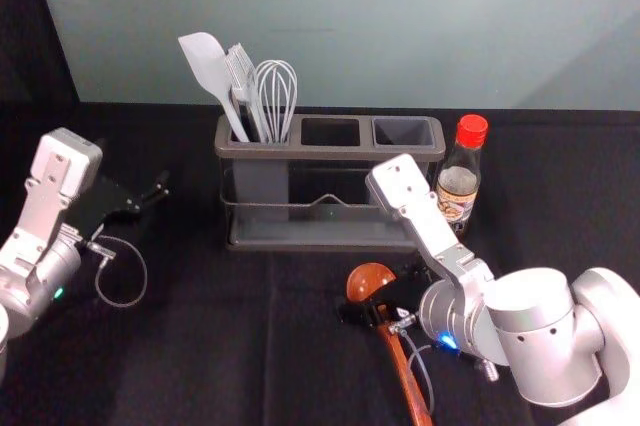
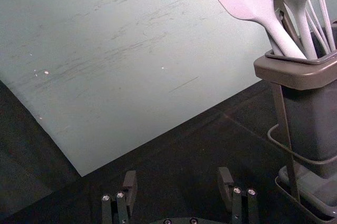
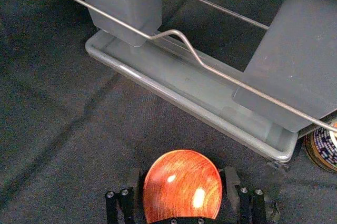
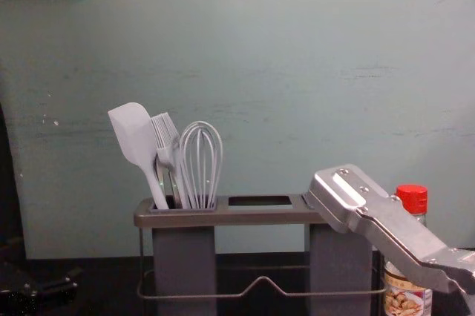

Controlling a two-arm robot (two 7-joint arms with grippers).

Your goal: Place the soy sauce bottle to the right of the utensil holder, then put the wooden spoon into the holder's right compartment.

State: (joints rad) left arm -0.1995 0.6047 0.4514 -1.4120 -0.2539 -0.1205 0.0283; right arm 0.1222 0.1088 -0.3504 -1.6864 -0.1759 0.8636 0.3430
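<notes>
The wooden spoon [image 1: 409,381] lay before the utensil holder [image 1: 320,245], its bowl pointing away from the robot toward the holder's base. Its long axis slanted, the handle running back toward the robot and somewhat rightward. The right gripper [image 1: 366,314] was down at the bowl end, its jaws parted, one on each side of the spoon; whether either touched the wood could not be told.

The soy sauce bottle [image 1: 459,186] stood upright just beside the holder's right end, its long axis vertical and its red cap [image 1: 472,130] uppermost. Its label [image 4: 405,299] bore a picture of brownish-yellow food, the lettering too small to read. In the holder's left compartment, a spatula [image 1: 208,68], a brush [image 1: 243,76] and a whisk [image 1: 277,96] leaned heads up. The left gripper [image 1: 150,197] hung left of the holder, jaws spread wide.
</notes>
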